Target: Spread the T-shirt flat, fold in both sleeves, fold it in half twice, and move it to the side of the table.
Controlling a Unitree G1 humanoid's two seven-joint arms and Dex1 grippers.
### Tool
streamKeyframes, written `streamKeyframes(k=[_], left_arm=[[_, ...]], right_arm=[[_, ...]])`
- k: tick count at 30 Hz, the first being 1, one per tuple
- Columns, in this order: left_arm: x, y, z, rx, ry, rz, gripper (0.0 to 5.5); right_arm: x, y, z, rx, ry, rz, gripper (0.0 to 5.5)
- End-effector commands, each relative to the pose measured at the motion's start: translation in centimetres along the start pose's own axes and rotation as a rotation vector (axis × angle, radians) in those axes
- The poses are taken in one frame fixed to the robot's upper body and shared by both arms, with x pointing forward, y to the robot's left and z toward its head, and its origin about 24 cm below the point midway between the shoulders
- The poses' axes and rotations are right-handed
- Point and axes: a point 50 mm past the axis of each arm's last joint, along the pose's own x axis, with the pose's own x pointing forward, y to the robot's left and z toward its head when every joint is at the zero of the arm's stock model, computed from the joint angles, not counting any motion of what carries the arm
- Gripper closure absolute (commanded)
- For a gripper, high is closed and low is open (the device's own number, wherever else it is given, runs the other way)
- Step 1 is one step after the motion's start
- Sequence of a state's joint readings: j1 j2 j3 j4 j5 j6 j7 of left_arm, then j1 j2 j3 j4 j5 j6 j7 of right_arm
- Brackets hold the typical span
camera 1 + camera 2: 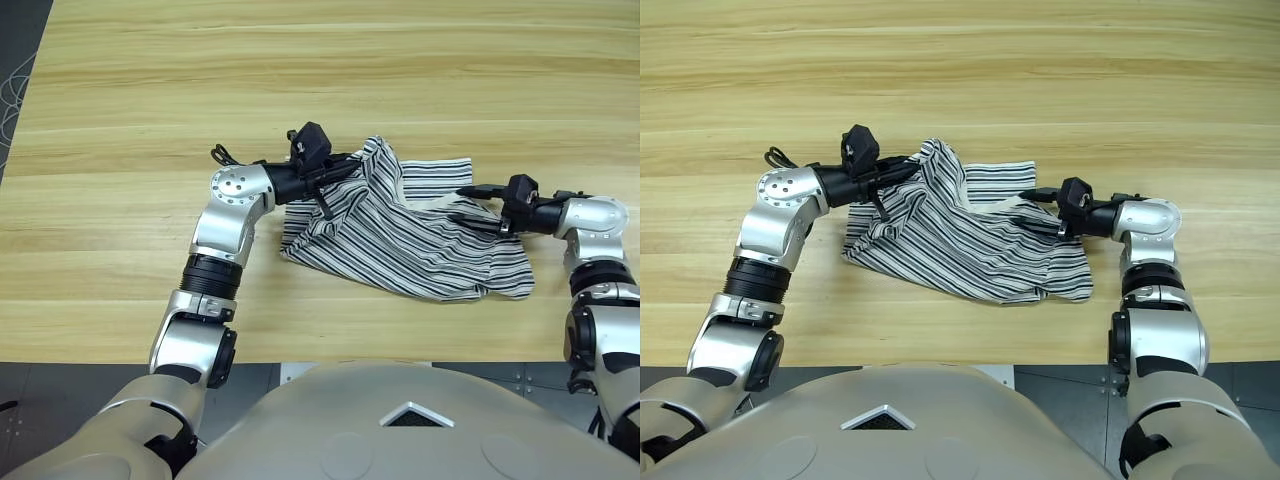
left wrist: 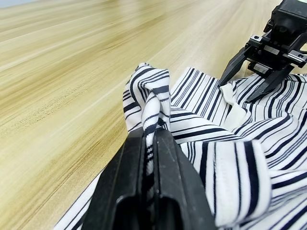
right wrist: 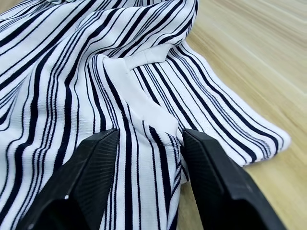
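Spreading is in hand: T-shirt (image 1: 400, 240) lies bunched toward the counter's (image 1: 300, 60) near edge, left jaws clamped on a lifted fold, right jaws parted astride the collar (image 3: 144, 103), likely needing to close before both pull outward.

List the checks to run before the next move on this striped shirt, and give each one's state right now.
1. Left gripper clamped on the shirt: ok, a raised fold of fabric is pinched in it.
2. Left grip holds one layer only: cannot tell.
3. Right gripper gripping: not ok, it is open, straddling the white collar.
4. Shirt spread flat: not ok, bunched and creased.
5. Shirt wholly on the table: ok, away from every edge.
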State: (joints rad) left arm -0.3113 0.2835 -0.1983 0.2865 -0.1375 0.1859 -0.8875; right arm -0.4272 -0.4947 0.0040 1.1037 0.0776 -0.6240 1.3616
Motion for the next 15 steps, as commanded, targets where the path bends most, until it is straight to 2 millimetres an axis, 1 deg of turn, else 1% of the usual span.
streamKeyframes(k=[1,6,10,11,15], left_arm=[[-0.14,0.30,0.68,0.039,-0.018,0.016,5.38],[-0.08,0.18,0.61,0.048,-0.020,0.013,5.38],[-0.06,0.17,0.59,0.055,-0.020,0.011,5.40],[-0.05,0.17,0.58,0.056,-0.020,0.010,5.40],[0.03,0.15,0.55,0.059,-0.017,0.010,5.40]], right_arm=[[0.66,0.06,-0.55,0.018,0.060,-0.005,3.05],[0.52,0.07,-1.18,0.062,0.098,-0.026,3.05],[0.44,0.40,-1.36,0.081,0.087,0.000,3.62],[0.42,0.42,-1.38,0.079,0.088,-0.002,3.93],[0.42,0.36,-1.35,0.068,0.088,-0.015,4.68]])
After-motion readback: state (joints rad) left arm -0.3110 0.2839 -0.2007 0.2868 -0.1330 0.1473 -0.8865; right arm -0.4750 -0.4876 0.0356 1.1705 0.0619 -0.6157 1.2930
